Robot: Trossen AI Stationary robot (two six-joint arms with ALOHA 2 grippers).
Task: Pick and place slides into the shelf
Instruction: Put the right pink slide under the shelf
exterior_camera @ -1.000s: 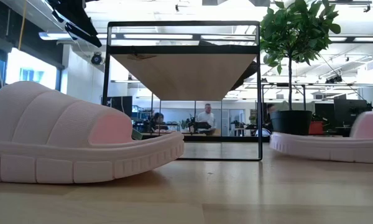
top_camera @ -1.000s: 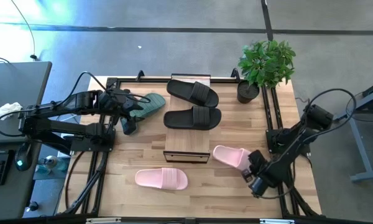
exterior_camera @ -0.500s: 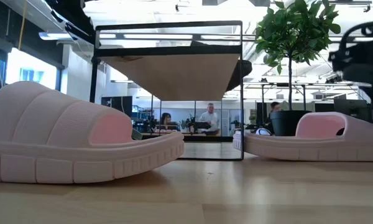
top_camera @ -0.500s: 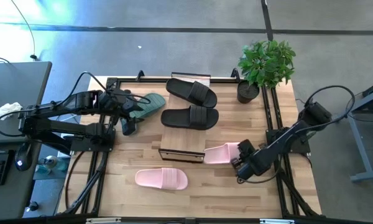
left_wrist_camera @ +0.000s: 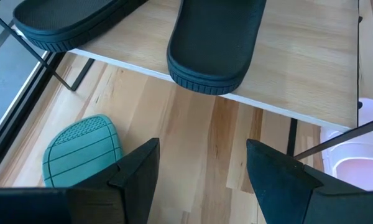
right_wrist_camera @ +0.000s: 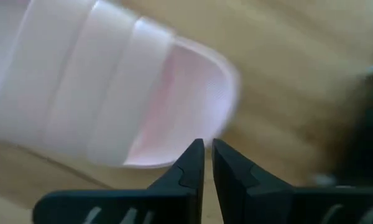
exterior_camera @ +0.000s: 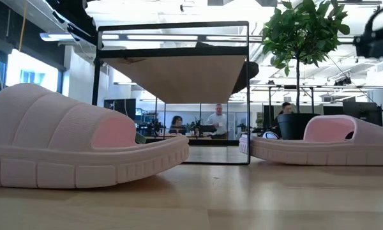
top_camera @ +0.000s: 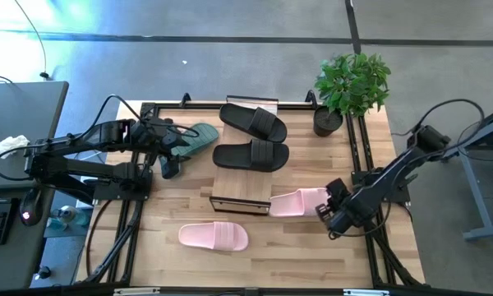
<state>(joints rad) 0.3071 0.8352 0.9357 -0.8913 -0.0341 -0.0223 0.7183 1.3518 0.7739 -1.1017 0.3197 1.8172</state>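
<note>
The shelf (top_camera: pixel 242 187) stands mid-table with two black slides (top_camera: pixel 253 122) (top_camera: pixel 253 154) on its plank top. One pale pink slide (top_camera: pixel 294 202) lies sole-down, its heel against the shelf's right leg (exterior_camera: pixel 247 137). The other pink slide (top_camera: pixel 214 237) lies near the table's near edge. A green slide (top_camera: pixel 193 138) lies left of the shelf, tread up in the left wrist view (left_wrist_camera: pixel 81 149). My right gripper (top_camera: pixel 329 212) is shut just right of the first pink slide's toe (right_wrist_camera: pixel 174 155). My left gripper (left_wrist_camera: pixel 202 168) hovers open beside the green slide. My right gripper's shut fingers point at the toe end of the pale pink slide (right_wrist_camera: pixel 186 143) from the table's right side, slanting down. Whether they touch it I cannot tell. The slide rests flat on the table.
A potted plant (top_camera: pixel 349 86) stands at the table's far right corner. Black frame rails (top_camera: pixel 357 164) run along the table's left and right sides. Bare wood lies between the two pink slides. People sit in the room beyond (exterior_camera: pixel 217 121).
My right gripper swept toward the table's left, pushing the pink slide along the table until its heel met the shelf. The shelf and its black slides shifted slightly left. The gripper then drew back toward the right and the slide stayed put.
</note>
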